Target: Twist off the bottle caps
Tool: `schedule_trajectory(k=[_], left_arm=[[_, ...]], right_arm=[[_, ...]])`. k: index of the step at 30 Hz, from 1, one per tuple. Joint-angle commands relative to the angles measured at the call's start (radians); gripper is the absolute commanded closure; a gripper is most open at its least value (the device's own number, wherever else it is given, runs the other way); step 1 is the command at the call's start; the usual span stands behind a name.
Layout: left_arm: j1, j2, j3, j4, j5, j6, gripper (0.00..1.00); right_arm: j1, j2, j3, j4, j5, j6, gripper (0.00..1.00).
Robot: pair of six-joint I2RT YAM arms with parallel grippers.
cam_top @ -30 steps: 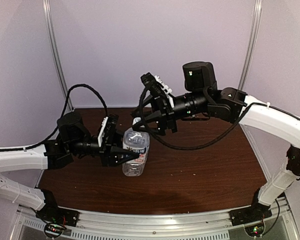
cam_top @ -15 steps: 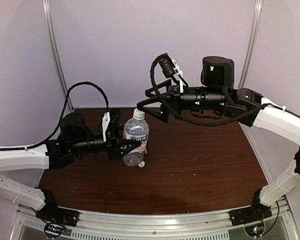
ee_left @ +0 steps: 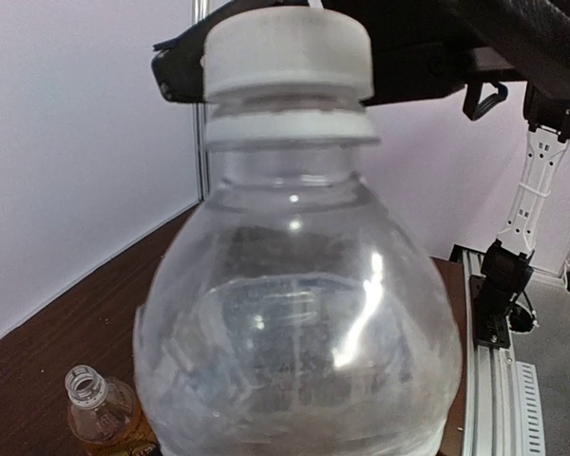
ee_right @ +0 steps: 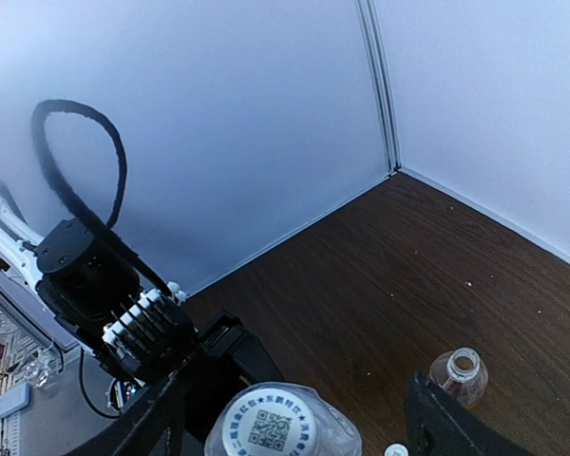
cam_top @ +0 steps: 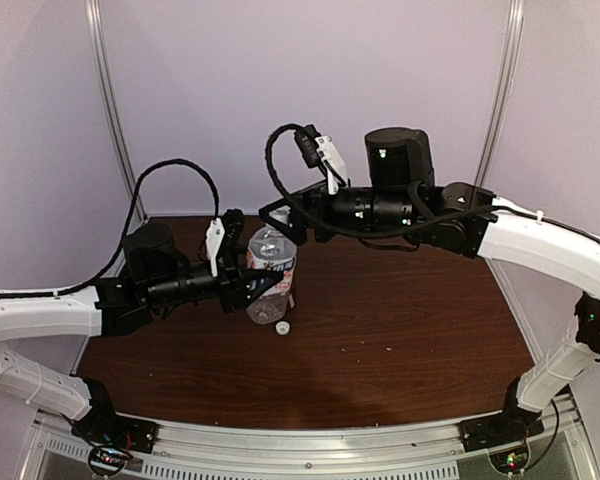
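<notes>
The clear bottle [cam_top: 272,272] is held upright above the table, and my left gripper [cam_top: 263,286] is shut on its body from the left. The bottle fills the left wrist view [ee_left: 299,323] and hides the fingers there. Its white cap [ee_left: 287,52] is on the neck, and it shows printed blue code in the right wrist view [ee_right: 266,429]. My right gripper [cam_top: 280,222] is open just above the cap, fingers [ee_right: 442,423] wide apart on either side. The amber bottle [ee_right: 456,375] stands behind with an open neck [ee_left: 84,384]. A loose white cap [cam_top: 282,328] lies on the table.
The brown table [cam_top: 410,340] is closed in by pale walls at the back and sides. The right arm's black cable loops above the bottle [cam_top: 280,150]. A metal rail [cam_top: 310,445] runs along the near edge.
The left gripper brought the clear bottle from a tilt to upright and a little back. The right gripper pulled up and to the right, then came back left and sits over the cap.
</notes>
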Motion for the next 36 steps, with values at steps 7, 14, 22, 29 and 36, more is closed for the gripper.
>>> schedule_trajectory(k=[7,14,22,29,36], left_arm=[[-0.003,0.015,0.028,0.062,-0.048,-0.02,0.65],[-0.003,0.015,0.025,0.067,-0.051,-0.022,0.65],[-0.003,0.001,0.016,0.078,-0.048,-0.023,0.65],[-0.002,-0.04,-0.016,0.118,0.069,-0.005,0.65],[-0.003,-0.078,-0.035,0.135,0.398,0.025,0.65]], right_arm=[[0.013,0.022,0.033,-0.011,0.026,-0.012,0.46],[0.014,0.018,0.021,-0.005,0.037,-0.024,0.63],[0.007,0.009,0.003,0.008,0.015,-0.035,0.75],[-0.058,-0.023,-0.057,0.082,-0.26,-0.132,0.82],[-0.121,0.0,-0.016,-0.017,-0.67,-0.409,0.8]])
